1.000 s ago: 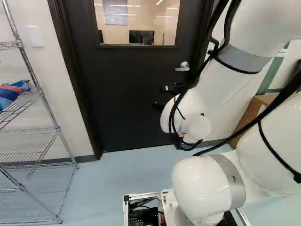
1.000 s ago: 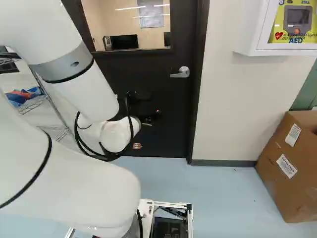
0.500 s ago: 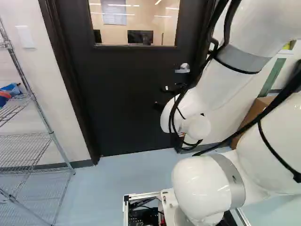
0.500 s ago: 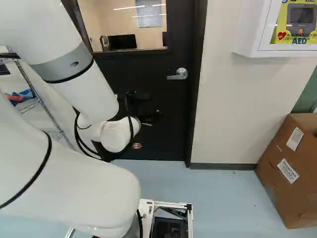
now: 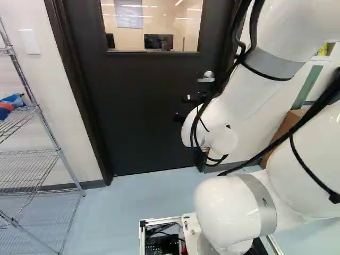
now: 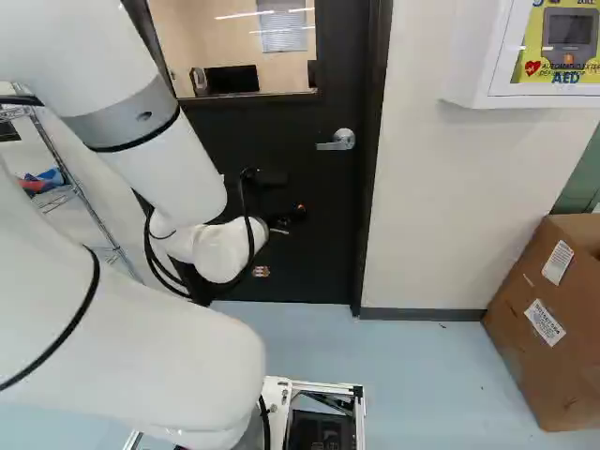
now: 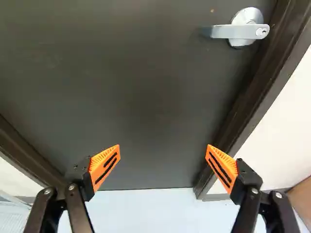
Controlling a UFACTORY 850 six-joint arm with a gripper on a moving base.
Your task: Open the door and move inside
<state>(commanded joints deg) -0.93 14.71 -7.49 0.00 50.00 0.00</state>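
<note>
I'm still at the approach, as I judge it: the dark door [image 5: 133, 101] sits closed in its frame [image 7: 252, 92], and its silver lever handle [image 7: 238, 32] is untouched, mounted near the frame at the door's right side in both base views. My gripper [image 7: 163, 151] is spread wide, with its orange pads [image 7: 105, 166] well apart and nothing held between them; the lever lies ahead of it and off to one side, beyond the pad nearer that frame. The next move, I think, is to raise the white arm [image 6: 183, 178] and carry it across until the lever lines up with the fingers, then press the lever down and try the door before I drive the base in. Which way it swings I can't tell from here (I'd test it gently), nor whether it's locked, though a keyhole shows on the lever. In the base views the wrist and its black cables [image 6: 250, 234] cover much of the gripper, and what pokes out is dark against a dark door, so its gap to the door is hard to read. The door's top is cut off in both, and its window [image 5: 153, 26] shows only part of the room beyond.
</note>
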